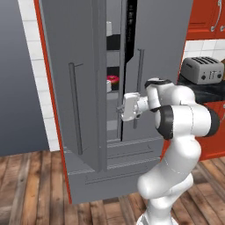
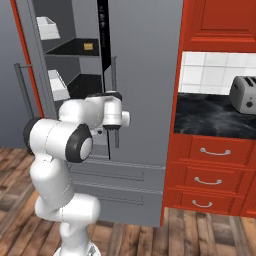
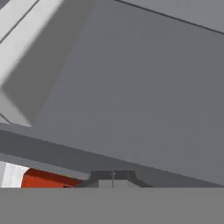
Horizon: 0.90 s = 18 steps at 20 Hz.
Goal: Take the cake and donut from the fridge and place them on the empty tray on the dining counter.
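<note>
The grey fridge (image 1: 162,48) stands with its left door (image 1: 66,66) swung open and its right door shut. On a middle shelf in the gap lies the pink donut (image 1: 113,79). The cake (image 2: 88,46), a tiny yellow-tan block, sits on an upper black shelf. My gripper (image 1: 118,109) is shut with nothing in it. It hangs at the inner edge of the right door, below and in front of the donut's shelf. In the hand view the fingertips (image 3: 105,176) touch each other close before a grey door face. The tray and the dining counter are out of view.
The right door's long handle (image 1: 140,83) runs just right of my hand. White door bins (image 2: 56,82) line the open left door. A toaster (image 2: 244,95) stands on the black counter (image 2: 210,117) over red drawers (image 2: 212,172) to the right. Two fridge drawers (image 1: 127,160) lie below.
</note>
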### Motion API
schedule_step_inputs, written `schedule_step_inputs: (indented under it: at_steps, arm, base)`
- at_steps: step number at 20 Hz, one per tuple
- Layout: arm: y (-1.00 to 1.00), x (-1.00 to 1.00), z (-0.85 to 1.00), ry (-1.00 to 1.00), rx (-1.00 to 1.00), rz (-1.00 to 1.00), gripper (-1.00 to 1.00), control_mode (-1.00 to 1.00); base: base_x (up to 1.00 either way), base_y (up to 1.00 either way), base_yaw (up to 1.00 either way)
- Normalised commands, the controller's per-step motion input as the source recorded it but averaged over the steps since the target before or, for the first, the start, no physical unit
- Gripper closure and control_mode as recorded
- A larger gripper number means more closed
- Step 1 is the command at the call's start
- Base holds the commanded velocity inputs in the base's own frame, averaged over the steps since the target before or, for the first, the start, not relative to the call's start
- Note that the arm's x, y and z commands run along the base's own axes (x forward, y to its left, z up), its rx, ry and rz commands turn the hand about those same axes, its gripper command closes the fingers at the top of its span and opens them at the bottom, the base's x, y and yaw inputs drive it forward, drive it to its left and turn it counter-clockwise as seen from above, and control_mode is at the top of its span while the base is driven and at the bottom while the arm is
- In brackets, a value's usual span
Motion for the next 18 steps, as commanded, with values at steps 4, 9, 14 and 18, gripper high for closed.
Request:
schedule_step_inputs:
  at_steps: [4, 9, 14, 18]
  arm:
    - [0.37, 0.0, -0.04, -0.17, 0.0, 0.0, 1.0, -1.0]
    - [0.34, 0.02, -0.07, -0.14, 0.0, 0.0, 1.0, -1.0]
    - [0.23, 0.12, -0.04, -0.12, 0.01, 0.0, 1.0, -1.0]
    - [0.16, 0.3, -0.03, -0.08, 0.03, 0.0, 1.0, -1.0]
  base:
    - [0.0, 0.0, 0.0]
    - [0.0, 0.0, 0.0]
    - [0.0, 0.0, 0.0]
    - [0.0, 0.0, 0.0]
